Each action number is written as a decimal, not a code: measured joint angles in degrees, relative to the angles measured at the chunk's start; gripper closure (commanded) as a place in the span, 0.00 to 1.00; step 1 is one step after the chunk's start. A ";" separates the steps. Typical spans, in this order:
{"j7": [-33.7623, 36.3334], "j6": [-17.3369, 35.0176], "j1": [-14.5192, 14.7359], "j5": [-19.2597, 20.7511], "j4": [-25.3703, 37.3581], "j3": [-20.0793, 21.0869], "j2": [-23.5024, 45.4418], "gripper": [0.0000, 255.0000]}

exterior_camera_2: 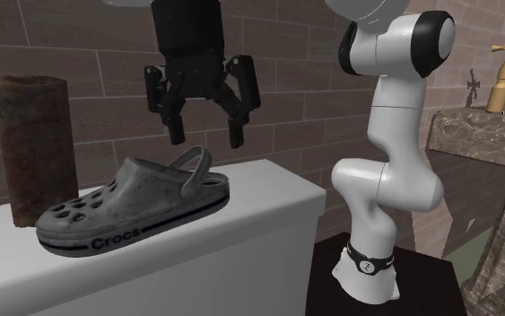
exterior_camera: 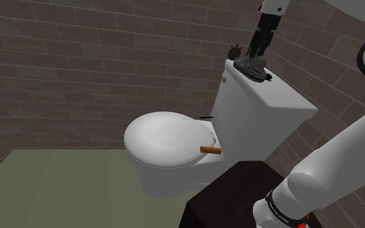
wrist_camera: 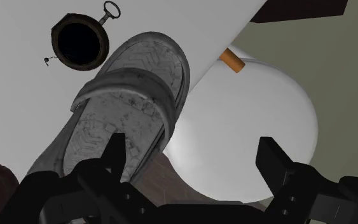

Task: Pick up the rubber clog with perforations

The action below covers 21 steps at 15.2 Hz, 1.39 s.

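Observation:
A grey, scuffed rubber clog [exterior_camera_2: 134,211] with round holes over its toe lies on the white toilet tank lid [exterior_camera_2: 268,193], heel strap raised. My black gripper [exterior_camera_2: 207,136] hangs open just above the clog's heel end, touching nothing. In the wrist view the clog [wrist_camera: 130,102] stretches away beneath one fingertip [wrist_camera: 114,149], while the other fingertip hangs past the lid's edge, over the toilet bowl; the gripper [wrist_camera: 193,159] holds nothing. From the shoulder view the gripper [exterior_camera: 257,57] stands right over the clog [exterior_camera: 251,67].
A tall rusty-brown cylinder [exterior_camera_2: 33,144] stands behind the clog's toe. A black round pocket-watch-like object [wrist_camera: 79,41] lies beyond it. A small orange-brown stub [exterior_camera: 211,149] rests by the closed toilet seat [exterior_camera: 164,139]. Brick walls close behind; a marble counter [exterior_camera_2: 483,135] with brass taps stands at right.

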State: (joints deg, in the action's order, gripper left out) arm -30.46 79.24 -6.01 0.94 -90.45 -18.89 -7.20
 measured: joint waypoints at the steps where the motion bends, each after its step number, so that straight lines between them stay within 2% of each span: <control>1: -0.17 0.41 -0.08 -0.09 -0.22 -0.14 0.26 0.00; 7: -0.18 4.93 -0.19 0.27 -5.97 -0.16 -0.99 0.00; 8: -0.15 5.17 -0.18 0.30 -6.31 -0.15 -1.08 1.00; 18: -0.11 5.48 -0.16 0.28 -6.68 -0.09 -1.26 1.00; 21: -0.34 3.81 -0.21 0.16 -4.58 -0.21 -0.68 1.00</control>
State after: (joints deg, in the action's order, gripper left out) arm -30.81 83.05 -6.23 1.11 -95.02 -19.10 -7.88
